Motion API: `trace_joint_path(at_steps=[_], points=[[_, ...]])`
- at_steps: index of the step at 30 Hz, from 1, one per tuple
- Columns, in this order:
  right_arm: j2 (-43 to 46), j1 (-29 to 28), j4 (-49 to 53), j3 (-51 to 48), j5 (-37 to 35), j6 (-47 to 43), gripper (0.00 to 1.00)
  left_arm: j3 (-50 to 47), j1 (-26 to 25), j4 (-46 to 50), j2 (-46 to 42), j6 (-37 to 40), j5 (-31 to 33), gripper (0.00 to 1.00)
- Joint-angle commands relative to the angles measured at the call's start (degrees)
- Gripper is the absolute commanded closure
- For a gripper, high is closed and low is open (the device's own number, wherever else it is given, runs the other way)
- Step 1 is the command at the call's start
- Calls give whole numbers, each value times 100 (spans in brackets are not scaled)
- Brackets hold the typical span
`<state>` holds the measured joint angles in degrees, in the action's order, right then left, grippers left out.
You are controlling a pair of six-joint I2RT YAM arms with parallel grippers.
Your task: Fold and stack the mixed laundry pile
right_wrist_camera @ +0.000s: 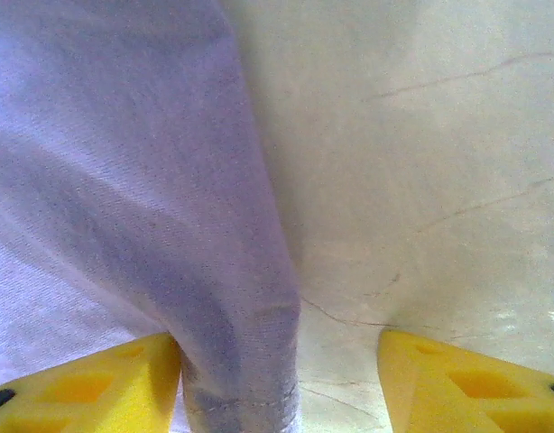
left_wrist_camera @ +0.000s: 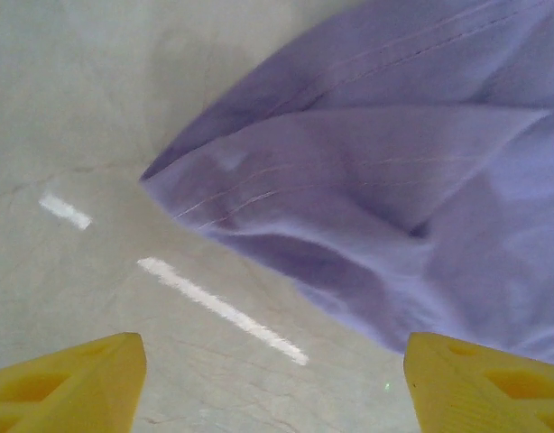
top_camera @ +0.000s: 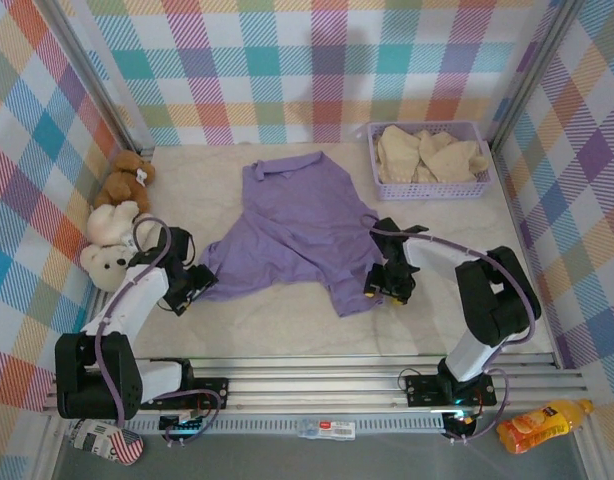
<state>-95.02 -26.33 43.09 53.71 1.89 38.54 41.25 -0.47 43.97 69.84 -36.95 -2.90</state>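
Observation:
The lavender-purple shirt (top_camera: 297, 230) lies spread across the middle of the table, rumpled, collar toward the back. The cream-beige garment (top_camera: 427, 155) sits bunched in the lavender mesh basket (top_camera: 427, 188) at the back right. My left gripper (top_camera: 200, 282) stands open just off the shirt's left corner. In the left wrist view that corner (left_wrist_camera: 394, 180) lies ahead of the gripper (left_wrist_camera: 275, 365), with bare table between the yellow fingers (left_wrist_camera: 78, 383). My right gripper (top_camera: 384, 285) is open at the shirt's lower right corner. A fold of purple cloth (right_wrist_camera: 124, 180) runs between its spread fingers (right_wrist_camera: 457, 379), against the left one.
A brown teddy bear (top_camera: 125, 178) and cream teddy bears (top_camera: 109, 245) sit along the left wall next to my left arm. White streaks of glare (left_wrist_camera: 223, 311) lie on the tabletop by the shirt's corner. Plaid walls close in the table on three sides.

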Motion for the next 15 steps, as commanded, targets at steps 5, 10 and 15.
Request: trace_joint_path(at_steps=[5, 10, 15], points=[[-80, -4, -285, -142, 268, 317, 63, -176, -10, -858, 740, -62, 263, 44], [-39, -4, -298, -145, 303, 305, 72, 99, -14, -1300, 1607, -136, 263, 62], [147, -5, -234, -275, 224, 266, 100, 181, -32, -1097, 1610, 9, 393, 100]])
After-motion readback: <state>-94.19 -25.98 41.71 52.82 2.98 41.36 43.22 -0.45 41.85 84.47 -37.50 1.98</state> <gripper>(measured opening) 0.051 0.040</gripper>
